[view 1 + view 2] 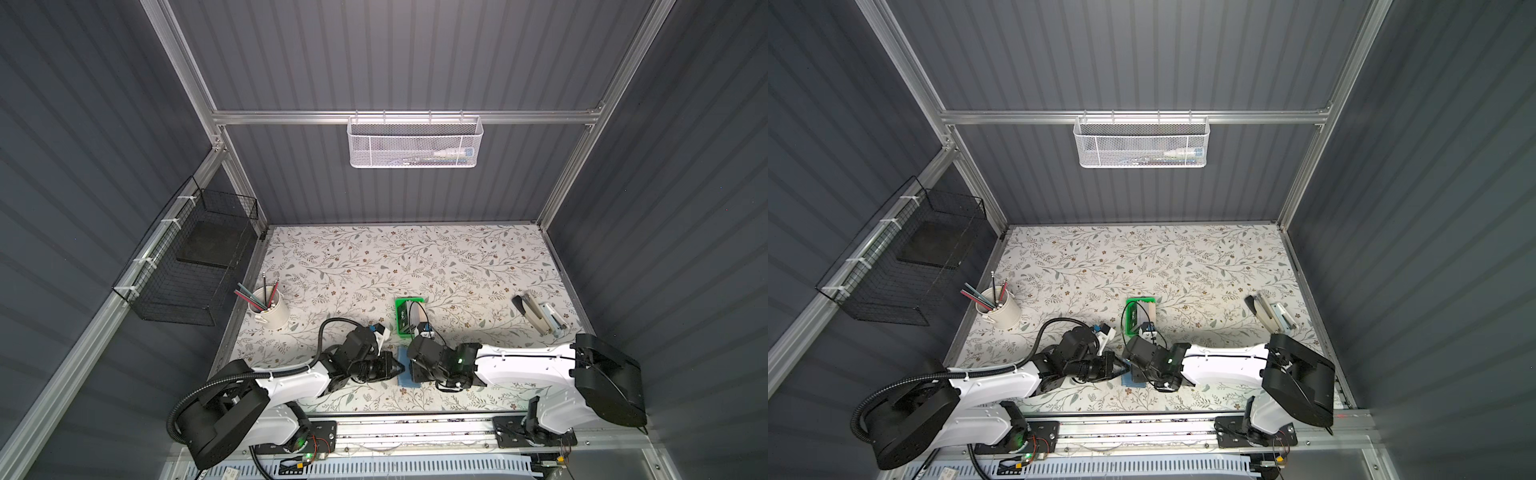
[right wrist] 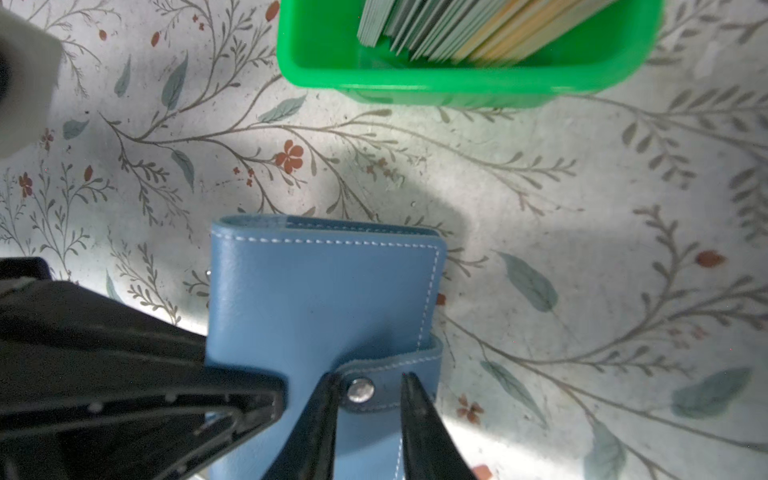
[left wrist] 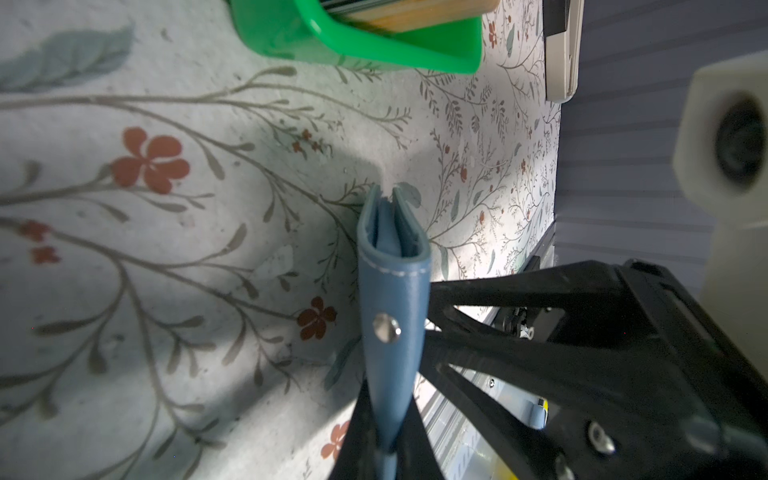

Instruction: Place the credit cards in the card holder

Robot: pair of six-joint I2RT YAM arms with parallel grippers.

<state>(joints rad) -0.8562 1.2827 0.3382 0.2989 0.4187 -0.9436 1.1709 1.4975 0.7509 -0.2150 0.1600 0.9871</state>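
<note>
The left tool [image 3: 386,411] pinches the closed blue card holder [image 2: 320,291] above the counter [image 2: 540,187], near the credit cards [image 2: 457,29] in their green tray [image 2: 457,89]. The right tool [image 2: 368,386], open a little, sits over the snap tab [image 2: 386,374]. It should grab the tab and pull gently.

Enclosure: grey ribbed wall panels [image 1: 415,54] on three sides, set in an aluminium frame [image 1: 291,117]. A white mesh basket [image 1: 415,143] hangs from the back crossbar. A black wire basket [image 1: 178,299] is fixed to the left side rail with white ties. The worktop [image 1: 415,257] has a pale leaf-and-flower print. Light comes from above, leaving bright patches and soft shadows near the front. A metal track [image 1: 415,432] runs along the front edge.
</note>
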